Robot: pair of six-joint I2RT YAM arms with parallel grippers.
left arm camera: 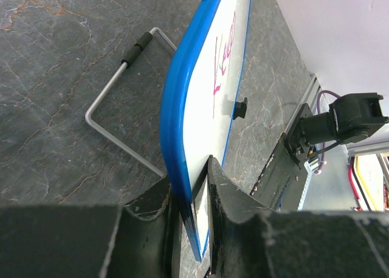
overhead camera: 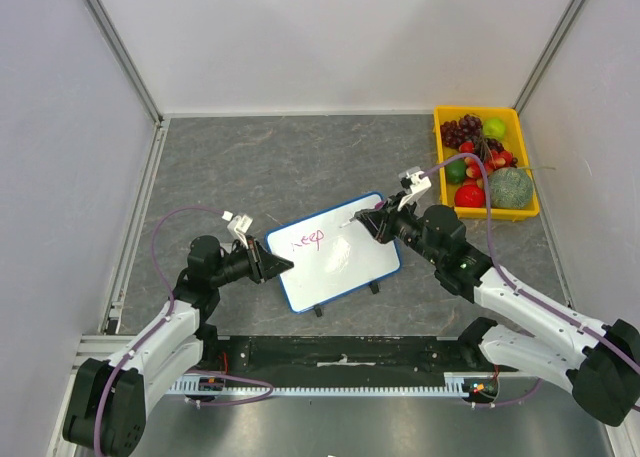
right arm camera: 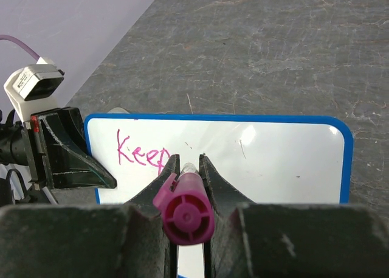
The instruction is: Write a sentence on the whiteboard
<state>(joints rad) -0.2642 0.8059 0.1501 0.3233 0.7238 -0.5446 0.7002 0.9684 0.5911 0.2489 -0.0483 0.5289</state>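
The whiteboard (overhead camera: 345, 262), white with a blue rim, stands tilted on small black feet at the table's middle. Magenta lettering (overhead camera: 307, 240) on it reads "Keep"; only this one word shows. My left gripper (overhead camera: 284, 265) is shut on the board's left edge, one finger on each face, as the left wrist view (left arm camera: 188, 176) shows. My right gripper (overhead camera: 372, 220) is shut on a magenta-capped marker (right arm camera: 184, 212) over the board's upper middle, just right of "Keep" (right arm camera: 141, 150). The marker's tip sticks out past my fingers.
A yellow tray (overhead camera: 439, 142) of toy fruit stands at the back right. The board's bent wire stand (left arm camera: 118, 86) rests on the grey table behind it. Pale walls close in the left, back and right sides.
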